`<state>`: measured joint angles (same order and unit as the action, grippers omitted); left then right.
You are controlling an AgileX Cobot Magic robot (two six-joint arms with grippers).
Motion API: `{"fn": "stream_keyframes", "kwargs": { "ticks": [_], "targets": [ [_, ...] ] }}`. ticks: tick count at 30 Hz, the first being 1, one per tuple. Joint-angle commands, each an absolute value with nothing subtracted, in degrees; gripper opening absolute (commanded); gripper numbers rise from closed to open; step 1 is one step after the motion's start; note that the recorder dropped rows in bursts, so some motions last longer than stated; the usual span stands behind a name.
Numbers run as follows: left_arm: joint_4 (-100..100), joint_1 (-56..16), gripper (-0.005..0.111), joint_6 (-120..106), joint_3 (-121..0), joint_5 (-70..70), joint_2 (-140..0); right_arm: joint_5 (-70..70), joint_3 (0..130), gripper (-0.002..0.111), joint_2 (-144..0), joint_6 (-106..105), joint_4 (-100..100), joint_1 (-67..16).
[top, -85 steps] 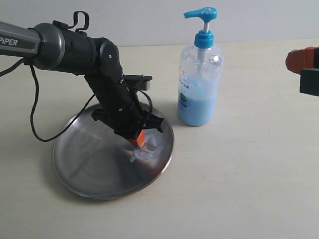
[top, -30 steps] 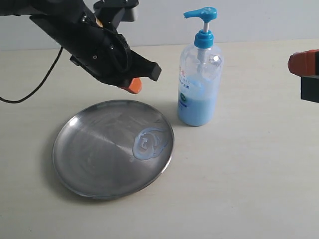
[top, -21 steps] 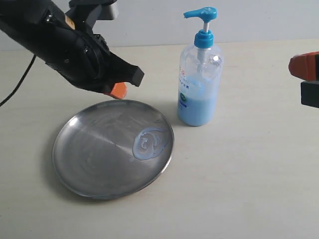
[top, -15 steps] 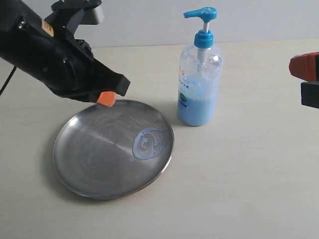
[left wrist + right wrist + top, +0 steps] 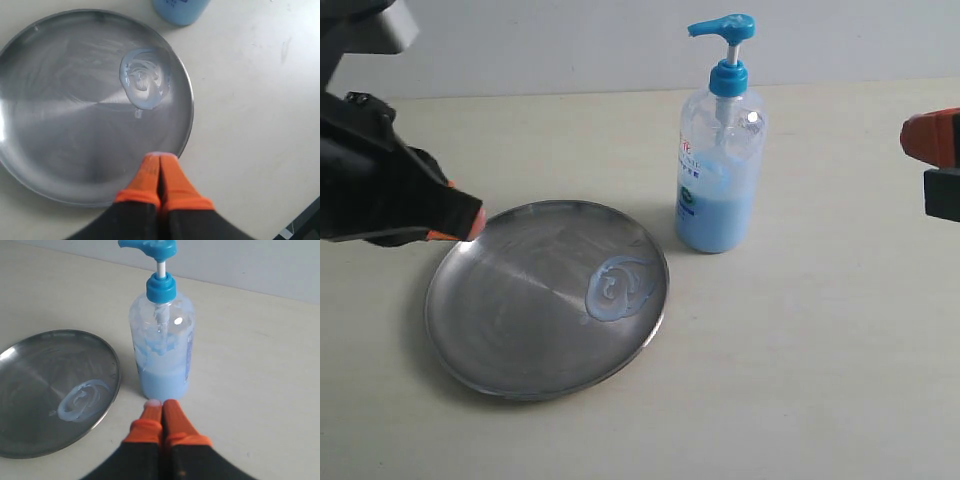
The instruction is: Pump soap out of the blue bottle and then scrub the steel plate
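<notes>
Left tool (image 5: 160,156): jaws pressed together, nothing between them, tip at the far left rim of the steel plate (image 5: 480,350) and apparently clear of the metal. Right tool (image 5: 161,402): likewise closed and empty, at the right edge of the scene, well apart from the bottle.

Nearest item is the steel plate, lying flat and unrestrained on the table (image 5: 820,390). Soap (image 5: 618,290) sits as one compact swirl on its right side, close to the low rim; the remainder of the plate shows only a faint film.

Beyond it, the blue bottle (image 5: 720,170) stands upright just beside the plate's far right rim.

Risks noted:
- Neither tool holds the plate, so a sideways scrub stroke could slide it into the bottle, which is tall and may topple.
- A rightward stroke through the swirl may push soap over the rim onto the table.
- Coverage looks uneven; much of the plate may go unscrubbed.
</notes>
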<state>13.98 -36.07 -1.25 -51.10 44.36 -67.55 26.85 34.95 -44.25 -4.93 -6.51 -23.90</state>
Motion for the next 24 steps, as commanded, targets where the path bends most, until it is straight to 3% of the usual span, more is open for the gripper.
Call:
{"fn": "stream_keyframes", "kwargs": {
  "ticks": [1, 16, 24],
  "targets": [
    [13.65, -35.94, 0.000, -0.81, -47.21, 43.55, -59.93, 26.82, 34.64, 0.000, -43.21, -5.03, -5.97, -23.98],
    [12.54, -35.94, 0.000, -1.38, -36.31, 42.99, -17.69, 20.71, 27.97, 0.000, -23.28, -7.72, -5.45, -23.98],
    [12.88, -35.94, 0.000, -1.35, -35.53, 41.26, -8.90, 16.44, 25.27, 0.000, -21.97, -7.60, -5.59, -23.98]
  ]
}}
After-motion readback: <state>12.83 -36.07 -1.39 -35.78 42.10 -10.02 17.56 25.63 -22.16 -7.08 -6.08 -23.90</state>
